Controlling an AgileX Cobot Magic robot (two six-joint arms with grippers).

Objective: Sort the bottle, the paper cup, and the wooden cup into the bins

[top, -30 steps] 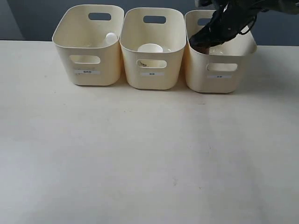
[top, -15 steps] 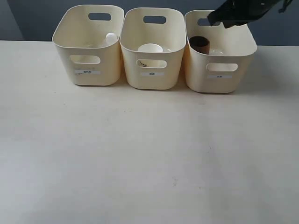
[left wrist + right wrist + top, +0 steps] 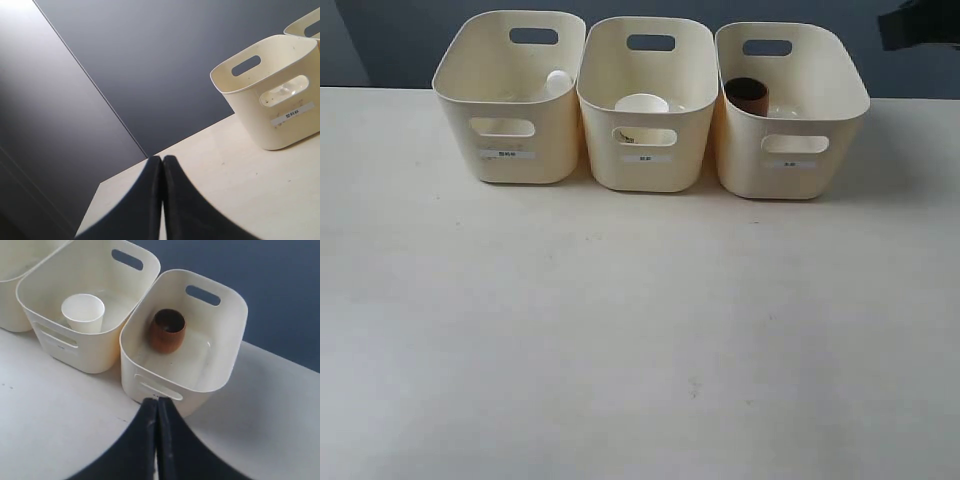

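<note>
Three cream bins stand in a row at the back of the table. In the left bin [image 3: 510,120] the bottle's white cap [image 3: 558,82] shows; its clear body is mostly hidden. The paper cup [image 3: 641,103] [image 3: 83,312] stands upright in the middle bin [image 3: 645,130]. The wooden cup [image 3: 747,94] [image 3: 167,330] sits upright in the right bin [image 3: 790,140] [image 3: 220,370], near its left wall. My right gripper [image 3: 158,400] is shut and empty, drawn back above the table in front of that bin; only a dark part of its arm [image 3: 920,25] shows at the top right. My left gripper [image 3: 162,158] is shut and empty, off to the left of the left bin [image 3: 270,100].
The pale table [image 3: 640,330] stretches in front of the bins. A dark blue-grey wall [image 3: 380,40] runs behind them. The table's left edge [image 3: 125,170] lies close to the left gripper.
The right arm has lifted out of the right bin and pulled away to the upper right, leaving the wooden cup standing inside. The bins and other objects have not moved.
</note>
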